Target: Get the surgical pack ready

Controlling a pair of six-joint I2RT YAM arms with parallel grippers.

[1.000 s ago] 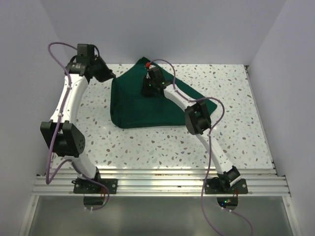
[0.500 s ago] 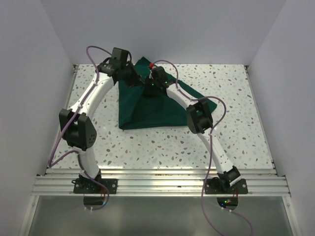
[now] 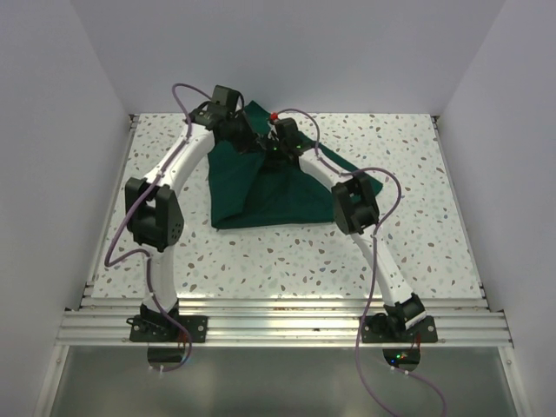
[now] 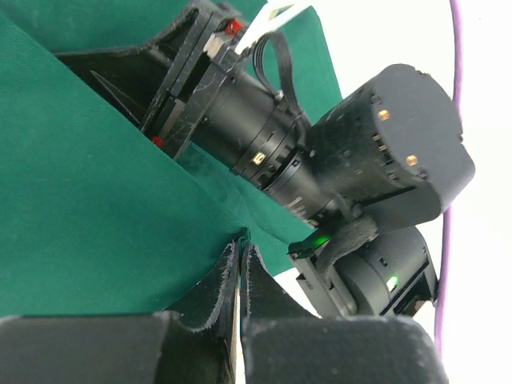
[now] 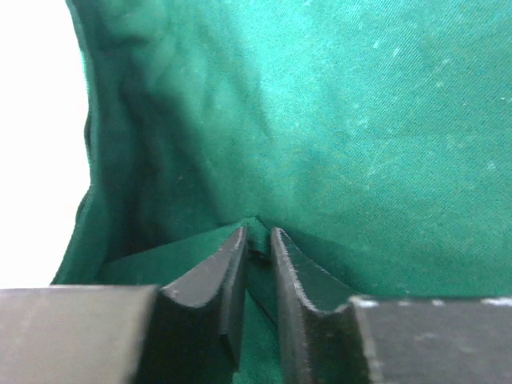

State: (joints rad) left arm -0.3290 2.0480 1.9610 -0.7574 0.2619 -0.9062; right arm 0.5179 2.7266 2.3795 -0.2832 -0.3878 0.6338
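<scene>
One green drape (image 3: 261, 187) lies partly folded across the middle and far part of your table (image 3: 417, 174) | your left gripper (image 4: 241, 254) is pinched tight on its edge | your right gripper (image 5: 258, 238) stands narrowly parted around a fold, and you cannot tell whether it grips | both are close together over the cloth, short of its far peak

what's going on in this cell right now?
Both arms are working the green drape on the speckled table. The left gripper is shut on an edge of the cloth near its far corner, and the right gripper pinches a fold right beside it. The drape lies partly folded, not yet a bundle. Nothing inside it shows.
</scene>
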